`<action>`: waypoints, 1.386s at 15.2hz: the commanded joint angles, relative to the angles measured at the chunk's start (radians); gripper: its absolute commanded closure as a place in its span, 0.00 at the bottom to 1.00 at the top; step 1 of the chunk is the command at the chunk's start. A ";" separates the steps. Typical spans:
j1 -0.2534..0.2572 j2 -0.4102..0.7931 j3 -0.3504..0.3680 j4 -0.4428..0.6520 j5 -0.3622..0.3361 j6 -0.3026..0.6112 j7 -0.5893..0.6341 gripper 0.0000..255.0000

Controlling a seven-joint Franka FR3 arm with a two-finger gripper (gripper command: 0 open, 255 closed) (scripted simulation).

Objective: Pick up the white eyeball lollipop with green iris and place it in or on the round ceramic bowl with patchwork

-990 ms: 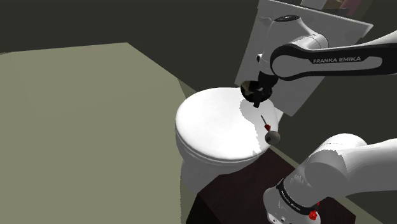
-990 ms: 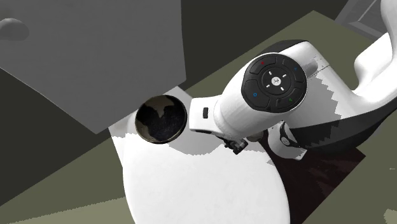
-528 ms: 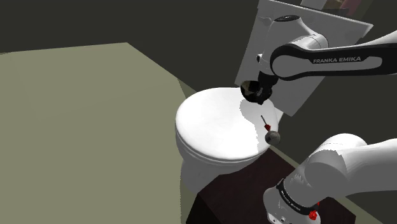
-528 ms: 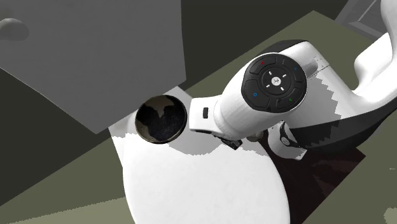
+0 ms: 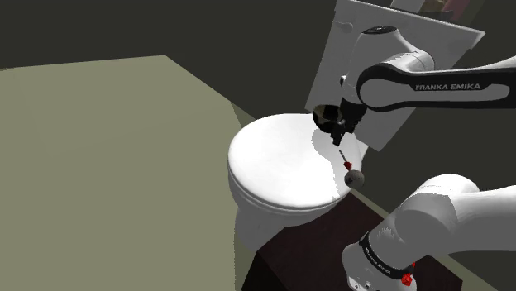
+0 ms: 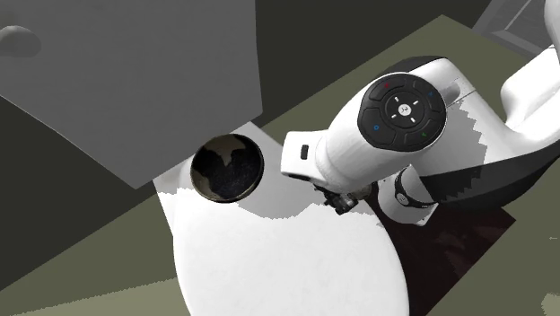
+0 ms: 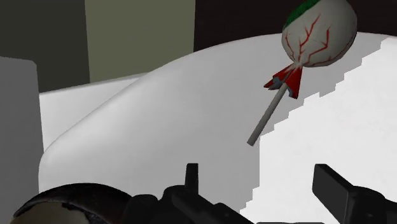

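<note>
While the eyeball lollipop (image 7: 317, 33) lies on the toilet lid (image 5: 265, 161), fingers (image 7: 332, 186) hang spread, empty: reach step. Next, lower and straddle it.

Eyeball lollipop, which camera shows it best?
The wrist view: the lollipop is close up, with red veins, a green iris edge and its grey stick. In the shoulder view it is a small dark ball on the toilet lid.

Red-veined eyeball lollipop (image 7: 318, 33) flat, dark bowl (image 6: 226, 168) apart
</note>
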 commanded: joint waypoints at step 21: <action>-0.073 -0.201 0.031 -0.273 0.046 0.055 0.225 1.00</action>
